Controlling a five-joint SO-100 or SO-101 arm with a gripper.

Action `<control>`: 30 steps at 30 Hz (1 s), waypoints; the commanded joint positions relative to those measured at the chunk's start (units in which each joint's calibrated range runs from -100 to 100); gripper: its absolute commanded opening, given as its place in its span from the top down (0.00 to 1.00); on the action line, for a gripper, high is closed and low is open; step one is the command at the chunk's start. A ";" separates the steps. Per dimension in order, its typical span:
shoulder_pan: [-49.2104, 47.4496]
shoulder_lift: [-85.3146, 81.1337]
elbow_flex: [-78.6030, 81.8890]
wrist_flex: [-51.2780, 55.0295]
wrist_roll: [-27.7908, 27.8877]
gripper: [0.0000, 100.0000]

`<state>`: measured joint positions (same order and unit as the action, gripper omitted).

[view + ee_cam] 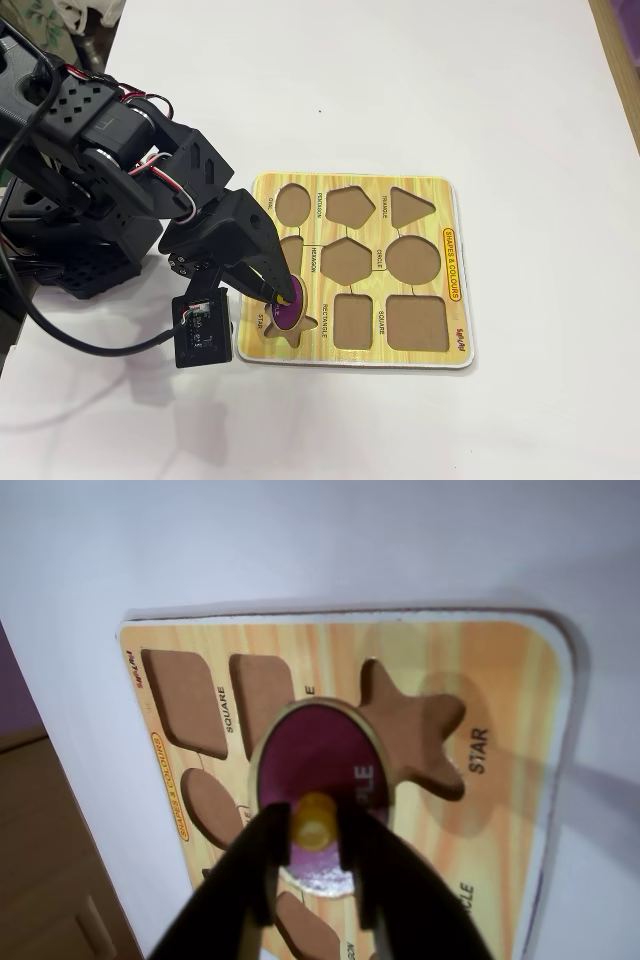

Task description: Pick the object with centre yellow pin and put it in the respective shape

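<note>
The purple oval piece [287, 313] with its yellow knob [315, 820] is held over the star cut-out [285, 330] at the board's near-left corner in the fixed view, near the edge closest to the arm; the fingers [312, 872] are clamped on the knob from both sides, and the piece appears tilted, its far rim raised toward the wrist camera; whether it touches the board [430, 190] or hangs just above it I cannot tell.

The oval recess [292, 204] sits at the far-left corner of the board in the fixed view, well apart from the piece along the same left edge; so, as I judge it, the carry is not finished and the piece is over the wrong shape; released here it would land across the star hollow, half in and askew. The grip is only on a small round knob; the piece could swivel about it, and a turned oval would ride on the rim of its recess instead of dropping in.

The wrist view shows the clamp on the knob and the piece's tilt, but the oval recess cannot be picked out there; the fixed view gives the whole board on the white surface [400, 70], all its cut-outs, and the dark arm [120, 170], but the knob is nearly hidden under the fingers.
</note>
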<state>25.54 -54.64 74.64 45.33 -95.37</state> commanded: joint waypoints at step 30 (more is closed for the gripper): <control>-20.66 -0.67 -1.53 0.05 -4.63 0.99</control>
<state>5.80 -54.73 74.64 45.33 -99.22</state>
